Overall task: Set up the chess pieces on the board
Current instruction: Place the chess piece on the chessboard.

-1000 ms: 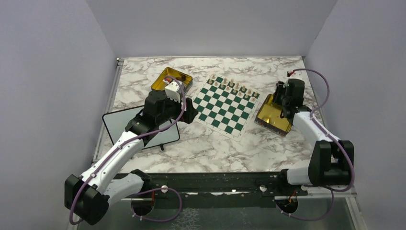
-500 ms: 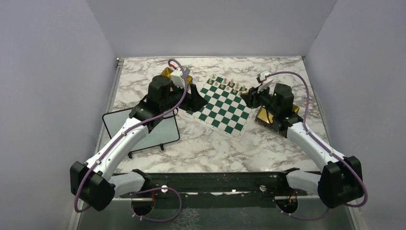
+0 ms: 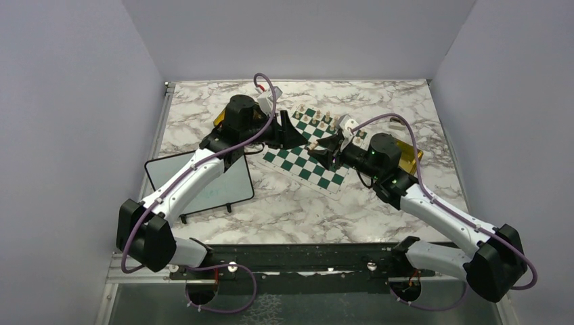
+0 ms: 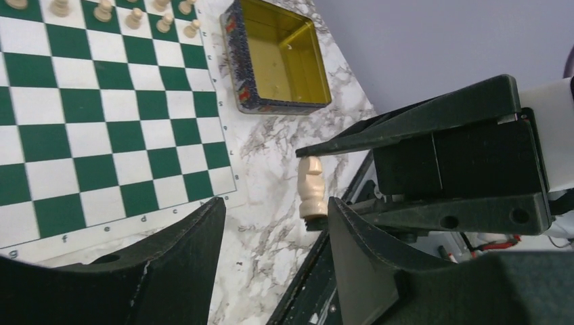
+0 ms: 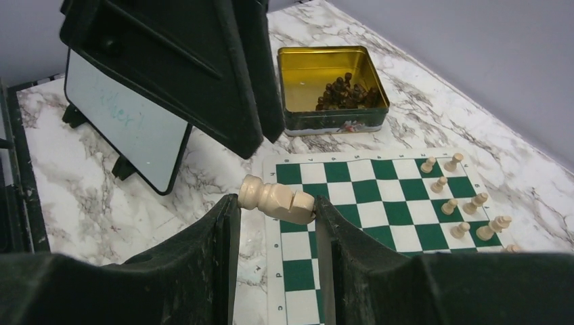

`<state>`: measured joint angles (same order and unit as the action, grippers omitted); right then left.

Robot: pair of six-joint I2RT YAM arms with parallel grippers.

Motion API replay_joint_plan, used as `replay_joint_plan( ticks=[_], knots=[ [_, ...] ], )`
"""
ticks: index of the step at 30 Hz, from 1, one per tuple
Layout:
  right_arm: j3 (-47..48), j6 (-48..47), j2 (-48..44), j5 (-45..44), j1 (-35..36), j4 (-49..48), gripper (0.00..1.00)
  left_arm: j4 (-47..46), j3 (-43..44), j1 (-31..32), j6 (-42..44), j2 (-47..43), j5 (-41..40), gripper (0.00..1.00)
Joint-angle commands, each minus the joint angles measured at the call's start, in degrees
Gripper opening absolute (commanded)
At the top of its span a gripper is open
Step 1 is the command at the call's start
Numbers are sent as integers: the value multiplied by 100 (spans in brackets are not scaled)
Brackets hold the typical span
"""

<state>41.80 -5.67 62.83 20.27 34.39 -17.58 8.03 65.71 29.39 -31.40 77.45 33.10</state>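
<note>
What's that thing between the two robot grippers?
A pale chess piece, pinched in the right gripper. The left gripper faces it, open. Both wrist views show it.

Top camera looks down from behind the arm bases over the whole white marble-patterned table (image 3: 304, 210). Wrist cameras sit close behind the black left claw (image 4: 274, 203) and black right claw (image 5: 274, 206), facing each other. Beyond both claws lies the shared green-and-white checked board (image 3: 304, 166); both also show the pale carved chess piece (image 5: 274, 198) pinched in the right claw.
</note>
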Motion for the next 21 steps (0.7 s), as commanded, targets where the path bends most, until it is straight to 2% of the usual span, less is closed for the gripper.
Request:
replay_joint_plan(
  ticks=[1,17,21],
  knots=[
    [107,-81,-24,85,161,-280,39,-503,195,26,-376,140,820,58],
    [146,-89,189,123,220,-473,39,-961,-90,31,-816,499,1544,57],
    [82,-91,182,19,254,-543,39,-995,-140,32,-875,556,1615,51]
  ],
)
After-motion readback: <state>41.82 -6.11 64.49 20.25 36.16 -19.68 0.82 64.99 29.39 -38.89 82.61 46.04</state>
